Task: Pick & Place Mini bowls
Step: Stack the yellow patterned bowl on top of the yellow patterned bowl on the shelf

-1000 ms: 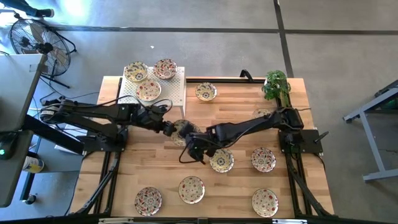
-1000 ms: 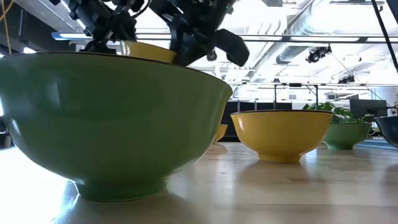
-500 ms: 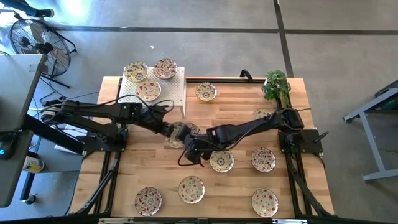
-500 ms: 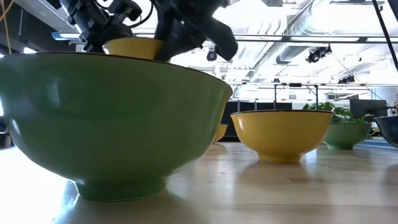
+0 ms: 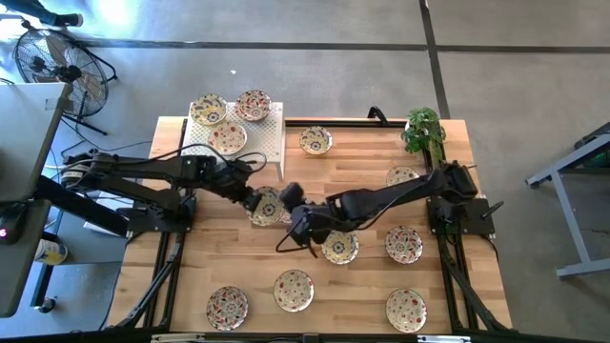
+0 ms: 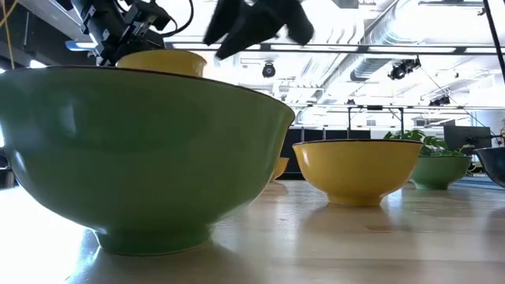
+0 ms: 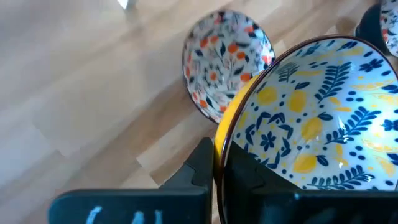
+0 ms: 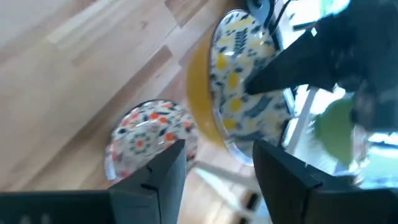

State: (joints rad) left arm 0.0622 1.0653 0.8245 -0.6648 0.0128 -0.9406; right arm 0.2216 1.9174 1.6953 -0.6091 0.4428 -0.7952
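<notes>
Since a second ago our right gripper (image 5: 297, 221) backs off, fingers apart and empty, leaving the yellow bowl (image 5: 266, 207) pinched at its rim by our left gripper (image 5: 254, 201)

We count three mini bowls (image 5: 229, 138) on the white rack (image 5: 272, 143) at the table's far-left corner; the held one hangs mid-table, and some eight more lie scattered, unplaced

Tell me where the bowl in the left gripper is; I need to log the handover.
In the high view the yellow-sided bowl hangs at the table's middle, gripped by the left gripper, just left of the right gripper and below the white rack.
</notes>
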